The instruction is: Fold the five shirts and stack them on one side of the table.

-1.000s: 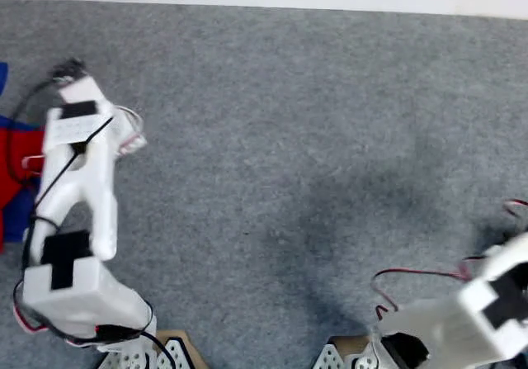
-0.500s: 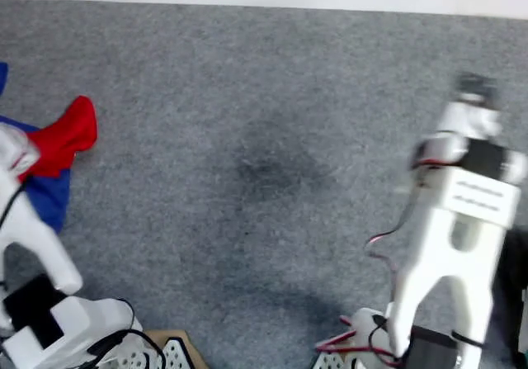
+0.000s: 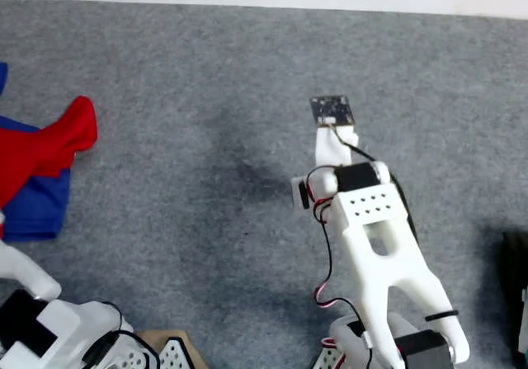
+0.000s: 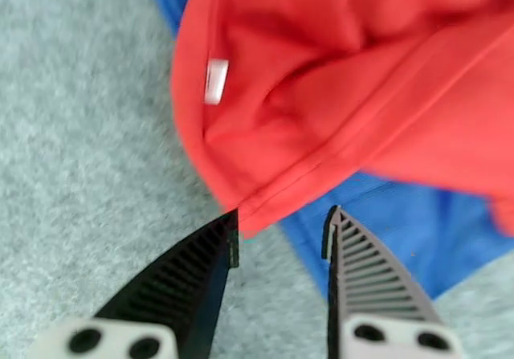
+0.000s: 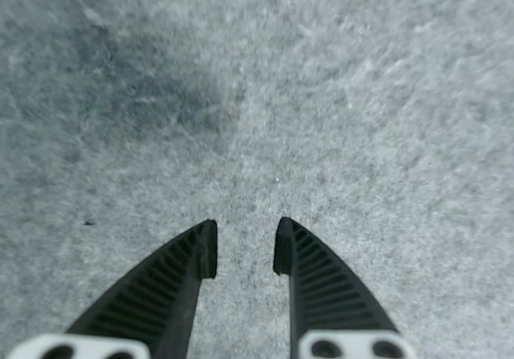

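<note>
Right claw (image 5: 245, 250) now over mid-desk, left claw (image 4: 281, 229) open at the red shirt (image 4: 321, 78).
Half a second ago your right arm (image 3: 371, 229) stood by the desk's (image 3: 206, 72) right edge; it has swung to the centre, fingers slightly parted over bare grey surface, holding nothing. Your left claw is spread wider and empty, the red hem just off its tips. That shirt lies unmoved on the blue shirt (image 4: 401, 222) at the left edge.

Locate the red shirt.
The red shirt lies at the table's left edge in the high view, overlapping the blue shirt; its hem sits at the open left gripper.
</note>
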